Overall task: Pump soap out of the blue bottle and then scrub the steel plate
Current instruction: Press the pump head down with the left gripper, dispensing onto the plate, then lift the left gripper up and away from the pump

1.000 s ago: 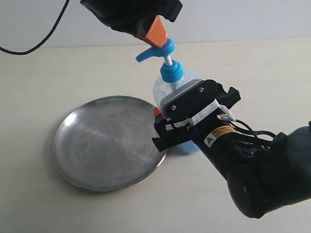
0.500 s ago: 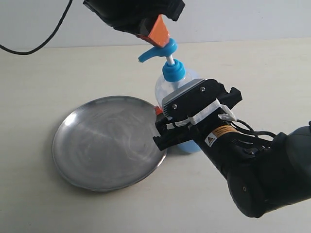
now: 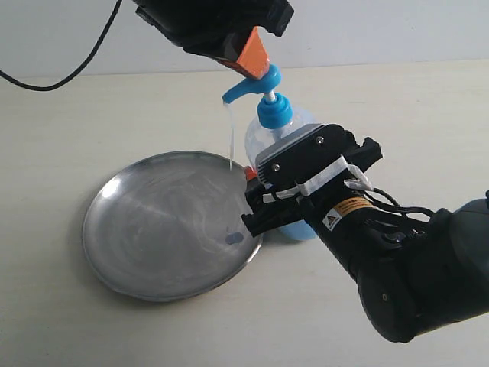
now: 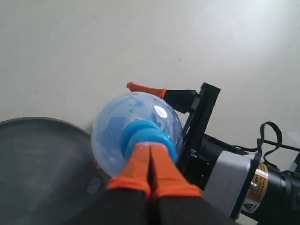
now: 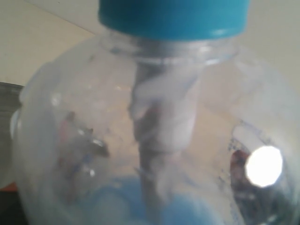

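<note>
Entry 1, right arm (image 3: 428,283): glossy black, bulbous rounded joint housings. Yellow-orange warning label (image 3: 345,211) with black triangle on the wrist; thin black cables (image 3: 391,205) looped beside it.

Entry 2, right gripper (image 3: 252,197): blocky black body, black face plate (image 3: 290,151) with two screws, white strap (image 3: 325,180), orange fingertip pad (image 3: 248,173).

Entry 3, left gripper (image 4: 150,152): black housing, paired orange wedge-shaped fingers (image 4: 136,168). Black trailing cable (image 3: 76,69).

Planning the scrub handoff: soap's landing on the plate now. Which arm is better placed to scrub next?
Left, probably. The left end effector is shut, holding nothing, only pressing the pump head. The right end effector is clamped around the blue bottle beside the steel plate. No scrubber in view.
</note>
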Available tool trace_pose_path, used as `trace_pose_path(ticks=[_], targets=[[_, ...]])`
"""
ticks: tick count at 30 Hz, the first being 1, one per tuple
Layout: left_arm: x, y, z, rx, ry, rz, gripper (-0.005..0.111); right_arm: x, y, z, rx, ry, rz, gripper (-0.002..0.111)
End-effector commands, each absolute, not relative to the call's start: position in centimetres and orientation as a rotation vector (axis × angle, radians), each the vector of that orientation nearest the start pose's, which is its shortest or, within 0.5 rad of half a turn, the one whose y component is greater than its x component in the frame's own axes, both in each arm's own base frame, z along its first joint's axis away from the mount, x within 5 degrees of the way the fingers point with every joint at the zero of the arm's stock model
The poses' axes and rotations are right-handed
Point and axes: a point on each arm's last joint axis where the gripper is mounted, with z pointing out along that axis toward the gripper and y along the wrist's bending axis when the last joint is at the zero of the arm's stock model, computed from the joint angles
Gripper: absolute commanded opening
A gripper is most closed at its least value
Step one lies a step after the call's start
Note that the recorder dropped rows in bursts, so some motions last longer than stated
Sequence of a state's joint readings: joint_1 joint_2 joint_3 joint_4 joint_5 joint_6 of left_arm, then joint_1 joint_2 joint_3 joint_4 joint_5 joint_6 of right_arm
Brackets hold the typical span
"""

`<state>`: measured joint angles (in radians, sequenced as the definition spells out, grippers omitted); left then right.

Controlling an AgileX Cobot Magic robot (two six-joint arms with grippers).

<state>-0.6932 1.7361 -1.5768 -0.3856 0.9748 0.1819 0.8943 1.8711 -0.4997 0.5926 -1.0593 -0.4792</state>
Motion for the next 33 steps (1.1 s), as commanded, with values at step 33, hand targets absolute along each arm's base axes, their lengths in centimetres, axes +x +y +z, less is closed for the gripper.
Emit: trace_pose_path(ticks=[33], targets=[[24.4, -21.1, 43.0, 0.887, 1.978, -0.406, 0.000, 21.9, 19.4, 13.8, -0.543, 1.635, -0.010, 0.000]])
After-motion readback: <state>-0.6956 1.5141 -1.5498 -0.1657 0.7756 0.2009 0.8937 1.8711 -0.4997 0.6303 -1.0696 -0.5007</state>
